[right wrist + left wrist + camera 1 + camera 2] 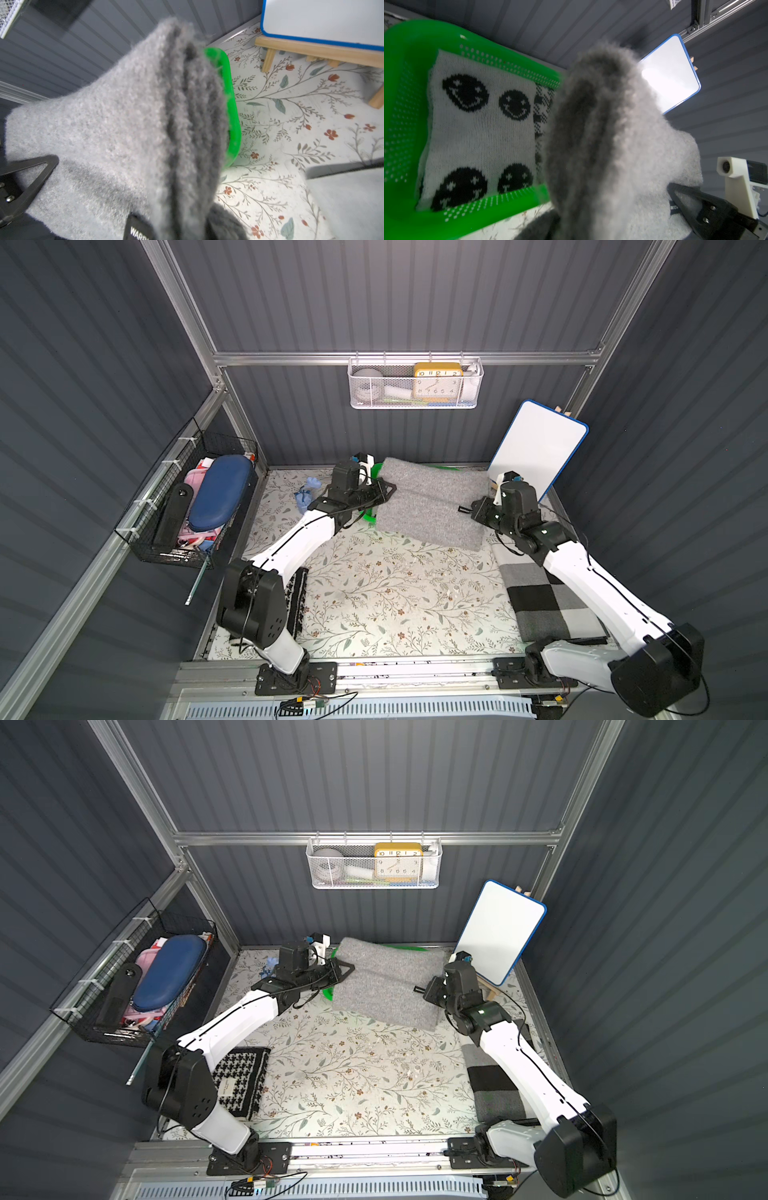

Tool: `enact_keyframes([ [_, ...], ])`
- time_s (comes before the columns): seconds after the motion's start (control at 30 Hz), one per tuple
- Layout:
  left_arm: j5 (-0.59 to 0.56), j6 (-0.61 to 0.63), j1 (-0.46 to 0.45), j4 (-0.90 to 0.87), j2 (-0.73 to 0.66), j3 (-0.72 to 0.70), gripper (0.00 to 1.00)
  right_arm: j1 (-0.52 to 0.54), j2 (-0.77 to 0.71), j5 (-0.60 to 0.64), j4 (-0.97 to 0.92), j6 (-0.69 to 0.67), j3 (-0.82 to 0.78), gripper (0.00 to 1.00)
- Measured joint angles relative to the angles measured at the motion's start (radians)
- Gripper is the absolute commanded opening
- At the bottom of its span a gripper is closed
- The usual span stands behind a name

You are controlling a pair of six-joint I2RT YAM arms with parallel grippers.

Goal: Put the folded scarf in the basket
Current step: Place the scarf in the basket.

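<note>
Fuzzy grey scarf (432, 502) held flat over the green basket (370, 517).
The left end effector (388, 489) and the right end effector (465, 509) are each clenched on one short end of the thick, woolly, folded scarf. It covers most of the basket, and only bits of the smooth plastic rim show in both top views. Whether the scarf touches the rim I cannot tell. The left wrist view shows perforated walls and, inside the basket, a white knit cloth (481, 133) with black smiley faces.
</note>
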Motion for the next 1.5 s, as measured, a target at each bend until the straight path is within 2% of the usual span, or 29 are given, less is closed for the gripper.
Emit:
enact_keyframes([
  [0.33,-0.061,0.043,0.048,-0.080,0.299,0.305,0.00,-0.050,0.282,-0.087,0.021,-0.047,0.212,0.00],
  [0.53,-0.101,0.068,0.060,-0.138,0.402,0.429,0.00,-0.066,0.427,-0.116,0.010,-0.068,0.328,0.00],
  [0.97,-0.137,0.098,0.074,-0.196,0.513,0.492,0.00,-0.083,0.650,-0.148,-0.017,-0.083,0.451,0.00],
  [1.0,-0.138,0.101,0.074,-0.198,0.521,0.497,0.00,-0.084,0.664,-0.150,-0.027,-0.086,0.467,0.01],
  [1.07,-0.140,0.105,0.074,-0.198,0.533,0.506,0.00,-0.087,0.685,-0.155,-0.037,-0.091,0.492,0.12],
  [1.1,-0.140,0.106,0.075,-0.203,0.542,0.515,0.00,-0.088,0.695,-0.157,-0.042,-0.092,0.502,0.13],
  [1.17,-0.140,0.109,0.077,-0.206,0.555,0.531,0.06,-0.090,0.711,-0.161,-0.049,-0.096,0.515,0.20],
  [1.2,-0.138,0.109,0.077,-0.205,0.557,0.533,0.13,-0.090,0.715,-0.162,-0.049,-0.097,0.518,0.25],
  [1.3,-0.129,0.116,0.081,-0.206,0.563,0.539,0.71,-0.091,0.726,-0.161,-0.062,-0.107,0.532,0.40],
  [1.33,-0.130,0.117,0.084,-0.206,0.565,0.546,0.96,-0.093,0.731,-0.158,-0.064,-0.111,0.542,0.45],
  [1.4,-0.131,0.117,0.093,-0.204,0.565,0.557,0.99,-0.097,0.740,-0.150,-0.076,-0.126,0.560,0.59],
  [1.5,-0.131,0.117,0.107,-0.190,0.564,0.563,0.99,-0.106,0.743,-0.124,-0.084,-0.140,0.570,0.70],
])
